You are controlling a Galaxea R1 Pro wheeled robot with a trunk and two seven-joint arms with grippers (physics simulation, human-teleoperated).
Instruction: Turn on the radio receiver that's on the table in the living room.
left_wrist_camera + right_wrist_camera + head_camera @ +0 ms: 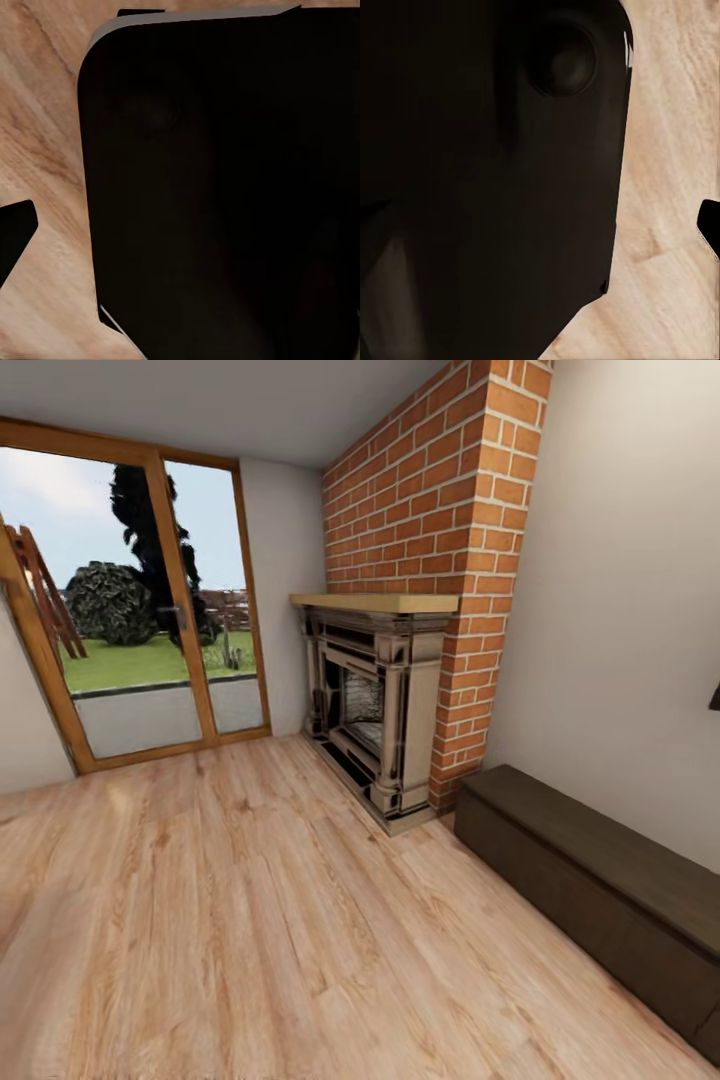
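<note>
The radio receiver and the coffee table are out of view. The head view faces a room corner with a wooden floor (250, 920), a brick chimney breast (430, 500) and a fireplace (375, 700). In the left wrist view a large black rounded body part of the robot (217, 195) hangs over the floor boards (45, 150). The right wrist view holds a similar black part (487, 180) above pale floor (675, 150). I cannot make out any fingers.
A long low dark bench (600, 890) runs along the right wall. Glazed wood-framed doors (150, 620) at the back left look onto a garden. The fireplace hearth juts onto the floor between them. Open floor spreads ahead and to the left.
</note>
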